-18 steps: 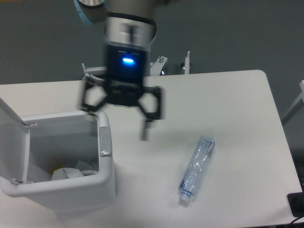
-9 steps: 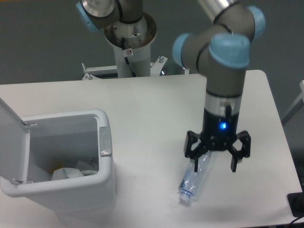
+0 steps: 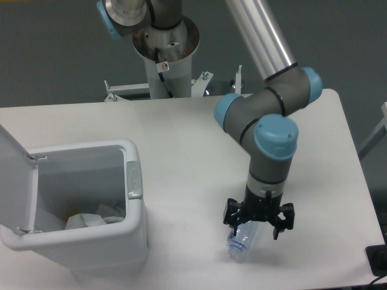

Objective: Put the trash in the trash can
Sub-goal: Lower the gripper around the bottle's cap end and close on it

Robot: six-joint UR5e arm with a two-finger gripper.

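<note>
Clear plastic bottle [image 3: 242, 243] lying on table [image 3: 181, 139]; I'm lowering gripper [image 3: 259, 222], fingers spread above it, nothing gripped. Centring before closing; open bin [image 3: 134, 181] waiting left.

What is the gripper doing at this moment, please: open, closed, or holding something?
Gripper: open, its fingers spread above the crushed plastic bottle lying on the table; not yet closed on it.

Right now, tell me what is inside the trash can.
Through the open top of the trash can, crumpled white paper with a bit of yellow lies at the bottom. The front wall hides the rest of the floor.
</note>
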